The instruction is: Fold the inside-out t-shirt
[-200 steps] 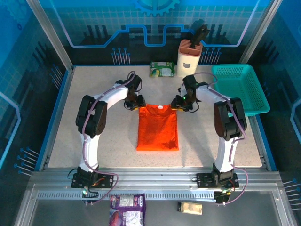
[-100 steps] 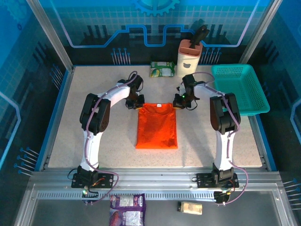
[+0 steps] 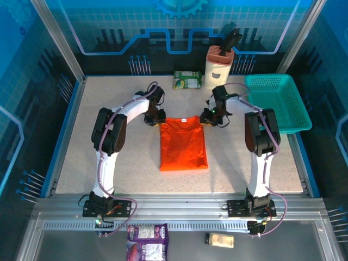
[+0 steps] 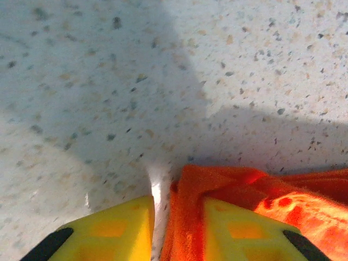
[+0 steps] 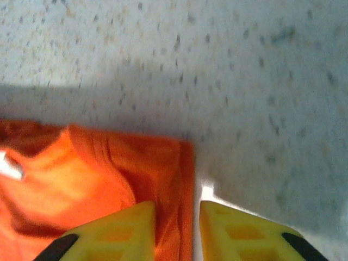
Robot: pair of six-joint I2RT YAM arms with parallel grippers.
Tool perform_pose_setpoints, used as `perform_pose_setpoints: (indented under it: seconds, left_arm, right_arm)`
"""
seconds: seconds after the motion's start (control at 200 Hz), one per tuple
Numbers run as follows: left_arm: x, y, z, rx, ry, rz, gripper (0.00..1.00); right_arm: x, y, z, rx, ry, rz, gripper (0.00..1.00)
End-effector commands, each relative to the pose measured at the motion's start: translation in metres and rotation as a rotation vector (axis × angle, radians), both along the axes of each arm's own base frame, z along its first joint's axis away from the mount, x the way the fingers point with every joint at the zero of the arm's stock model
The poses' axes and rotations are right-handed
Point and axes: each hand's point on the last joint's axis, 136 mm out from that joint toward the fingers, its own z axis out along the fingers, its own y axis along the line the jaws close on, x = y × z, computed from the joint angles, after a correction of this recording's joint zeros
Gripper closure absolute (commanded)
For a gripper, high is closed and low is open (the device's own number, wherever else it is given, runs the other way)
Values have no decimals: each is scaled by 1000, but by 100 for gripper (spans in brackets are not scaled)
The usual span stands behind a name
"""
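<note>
The inside-out t-shirt [image 3: 184,147] lies flat as a narrow orange rectangle in the middle of the table, collar end farthest from the arm bases. My left gripper [image 3: 157,120] is down at its far left corner. In the left wrist view the yellow fingers [image 4: 111,228] stand apart, with the shirt's edge [image 4: 187,212] and a strip of table between them. My right gripper [image 3: 206,120] is down at the far right corner. Its fingers [image 5: 250,231] also stand apart around the shirt's edge [image 5: 174,190]. Both grippers, left [image 4: 178,223] and right [image 5: 177,223], are open.
A teal mesh basket [image 3: 278,102] stands at the back right of the table. A beige holder [image 3: 219,66] and a green packet [image 3: 187,80] sit along the back edge. A purple packet [image 3: 147,243] lies on the rails in front of the table.
The shirt has slid a little toward the back of the table. Both grippers have stayed at its far corners, shifting only slightly.
</note>
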Motion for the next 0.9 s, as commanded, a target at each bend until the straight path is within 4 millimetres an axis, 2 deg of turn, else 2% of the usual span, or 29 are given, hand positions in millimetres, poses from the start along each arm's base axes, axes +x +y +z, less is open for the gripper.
perform_pose_setpoints:
  seconds: [0.0,0.08,0.185,0.34,0.44,0.56,0.665,0.725,0.896]
  left_arm:
    - [-13,6,51,-23,-49,2,69]
    - [-32,-1,63,-54,-49,-14,69]
    - [-66,-14,63,-88,-23,-39,72]
    - [-117,-54,56,-177,29,-86,78]
    - [-136,-85,58,-234,49,-127,83]
    - [-149,-122,63,-287,59,-187,89]
    - [-159,-141,56,-269,85,-237,93]
    - [-163,-144,45,-236,112,-250,95]
    - [-165,-132,21,-136,140,-253,97]
  right_arm:
    - [-26,-2,38,42,-22,-10,69]
    - [-53,1,39,51,-1,1,68]
    - [-90,4,34,41,37,32,68]
    - [-137,14,18,68,112,68,68]
    - [-156,23,4,77,152,99,68]
    - [-167,27,-7,66,175,115,69]
    - [-169,25,-13,41,176,116,69]
    - [-169,22,-18,13,177,115,69]
    - [-168,25,-23,24,185,122,70]
